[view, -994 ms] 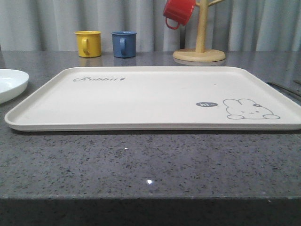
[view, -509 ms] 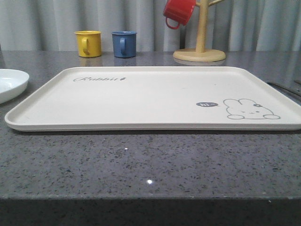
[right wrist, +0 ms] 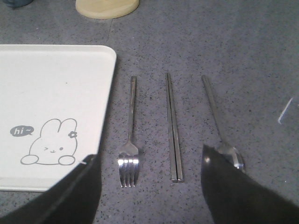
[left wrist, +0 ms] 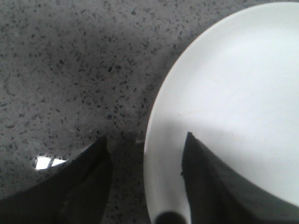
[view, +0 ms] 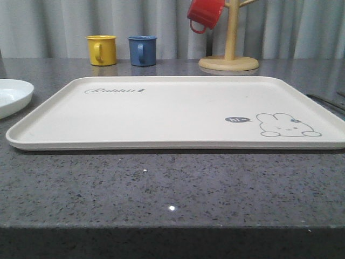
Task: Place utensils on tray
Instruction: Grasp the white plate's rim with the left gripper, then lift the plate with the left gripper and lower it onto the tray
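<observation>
The fork point(right wrist: 128, 149), chopsticks point(right wrist: 173, 126) and spoon point(right wrist: 223, 126) lie side by side on the speckled grey countertop point(view: 172, 189) just beside the empty rabbit tray point(view: 172, 110), right gripper point(right wrist: 149, 186) spread wide above them, left gripper point(left wrist: 142, 182) open over the white plate point(left wrist: 233, 93), mugs point(view: 121, 50) upper left.

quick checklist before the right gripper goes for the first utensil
1. Tray bare, room for cutlery: ok.
2. Fork, chopsticks and spoon lie apart on the counter beside the tray: ok.
3. Right gripper open, above the fork and chopsticks: ok.
4. Spoon bowl partly hidden by a gripper finger: cannot tell its full position.
5. Left gripper open over the white plate rim, holding nothing: ok.
</observation>
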Controlling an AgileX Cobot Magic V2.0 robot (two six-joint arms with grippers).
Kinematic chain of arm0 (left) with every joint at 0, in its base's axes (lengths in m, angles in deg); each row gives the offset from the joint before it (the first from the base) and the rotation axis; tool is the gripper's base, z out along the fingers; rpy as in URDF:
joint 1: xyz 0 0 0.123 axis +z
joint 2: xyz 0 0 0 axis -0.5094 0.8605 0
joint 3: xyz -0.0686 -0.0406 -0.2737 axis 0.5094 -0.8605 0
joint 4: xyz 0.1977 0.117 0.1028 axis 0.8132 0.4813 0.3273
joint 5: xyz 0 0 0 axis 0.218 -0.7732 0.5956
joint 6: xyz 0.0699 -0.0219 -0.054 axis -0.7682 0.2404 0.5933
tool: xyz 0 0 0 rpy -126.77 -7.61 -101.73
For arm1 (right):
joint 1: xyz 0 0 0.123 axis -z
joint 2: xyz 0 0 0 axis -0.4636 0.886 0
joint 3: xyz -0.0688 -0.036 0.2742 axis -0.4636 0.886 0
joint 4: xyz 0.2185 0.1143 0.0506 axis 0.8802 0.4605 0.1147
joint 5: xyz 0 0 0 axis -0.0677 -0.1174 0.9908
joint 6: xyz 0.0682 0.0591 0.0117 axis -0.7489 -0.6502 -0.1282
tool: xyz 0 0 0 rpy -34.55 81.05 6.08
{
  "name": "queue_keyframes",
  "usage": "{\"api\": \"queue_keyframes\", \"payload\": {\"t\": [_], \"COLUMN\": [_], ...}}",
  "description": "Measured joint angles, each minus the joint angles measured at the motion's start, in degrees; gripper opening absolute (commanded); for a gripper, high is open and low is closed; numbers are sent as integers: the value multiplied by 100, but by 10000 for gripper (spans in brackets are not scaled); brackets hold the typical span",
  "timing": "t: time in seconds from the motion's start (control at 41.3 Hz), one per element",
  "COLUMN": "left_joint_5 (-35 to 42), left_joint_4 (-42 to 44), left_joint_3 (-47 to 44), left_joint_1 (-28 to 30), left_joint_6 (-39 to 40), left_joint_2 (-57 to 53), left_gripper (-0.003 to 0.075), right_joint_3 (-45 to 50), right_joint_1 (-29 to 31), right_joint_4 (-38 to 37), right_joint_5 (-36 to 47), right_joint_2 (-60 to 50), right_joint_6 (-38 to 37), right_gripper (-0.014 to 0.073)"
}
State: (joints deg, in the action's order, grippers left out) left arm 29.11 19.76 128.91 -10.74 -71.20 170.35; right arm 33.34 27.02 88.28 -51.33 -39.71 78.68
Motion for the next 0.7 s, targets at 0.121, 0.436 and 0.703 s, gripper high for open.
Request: {"api": "queue_keyframes", "payload": {"t": [0.121, 0.436, 0.703], "left_joint_5": [0, 0, -305], "left_joint_4": [0, -66, -306], "left_joint_3": [0, 0, 277], "left_joint_1": [0, 0, -29], "left_joint_6": [0, 0, 0], "left_joint_2": [12, -1, -645], "left_gripper": [67, -20, -20], "right_joint_3": [0, 0, 0], "right_joint_1": [0, 0, 0], "right_joint_4": [0, 0, 0], "right_joint_5": [0, 0, 0], "right_joint_2": [0, 0, 0], "right_joint_6": [0, 0, 0], "right_gripper": [490, 490, 490]}}
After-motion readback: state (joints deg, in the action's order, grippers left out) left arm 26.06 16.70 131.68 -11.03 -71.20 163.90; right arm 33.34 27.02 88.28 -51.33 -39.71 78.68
